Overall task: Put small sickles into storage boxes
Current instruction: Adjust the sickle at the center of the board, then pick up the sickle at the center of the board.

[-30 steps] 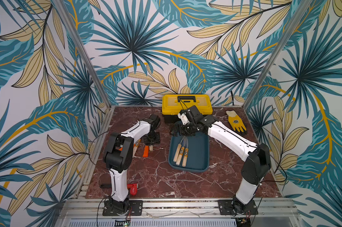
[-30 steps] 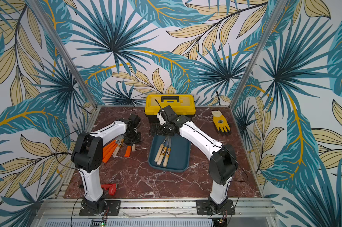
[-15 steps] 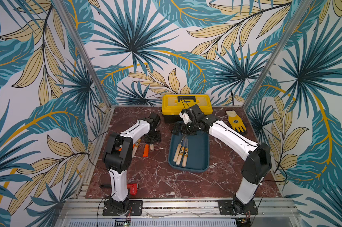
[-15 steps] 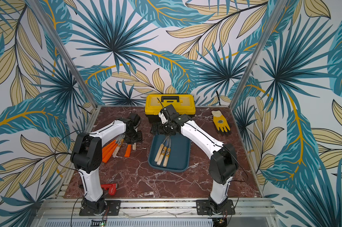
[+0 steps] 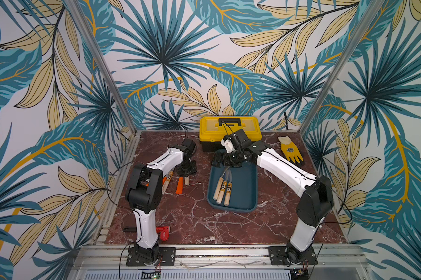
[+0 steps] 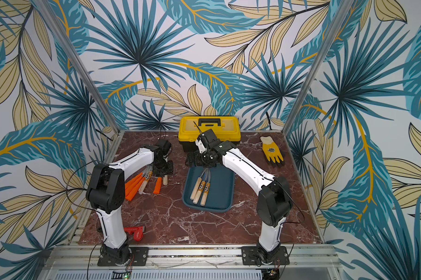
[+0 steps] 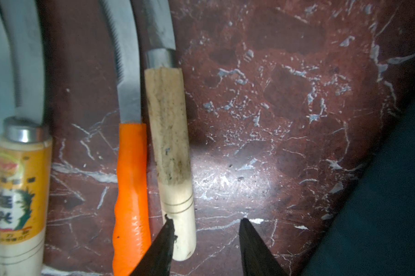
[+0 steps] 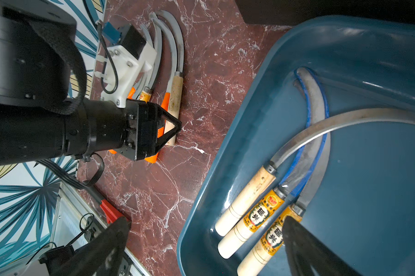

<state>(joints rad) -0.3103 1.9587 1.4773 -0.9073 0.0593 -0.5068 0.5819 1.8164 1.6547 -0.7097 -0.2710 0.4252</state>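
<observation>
Little has changed over the last second. In both top views the left end effector (image 5: 186,170) stays low over the loose sickles (image 6: 146,180) at the left of the worktop (image 5: 192,218). The right end effector (image 5: 225,160) stays above the far end of the tray (image 5: 243,194), just in front of the yellow toolbox (image 5: 209,126). Neither arm shows a clear shift. The three sickles (image 5: 222,191) in the tray lie as before, side by side, with their pale handles toward the near edge and their blades crossing toward the far end. In the left wrist view the left end effector's jaws stand apart with nothing clamped. One fingertip (image 7: 166,239) overlaps the butt of the plain wooden-handled sickle (image 7: 168,133), and the other is over bare worktop. An orange-handled sickle (image 7: 130,186) lies right alongside that handle, and a labelled sickle (image 7: 20,191) lies farther off. All of these lie flat on the worktop, apart from the tray. In the right wrist view the right end effector's fingers are spread wide and hold nothing: one is over the worktop beside the tray, the other over the handles inside it. The glove (image 5: 289,151) and the red tool (image 5: 163,234) lie where they did.
</observation>
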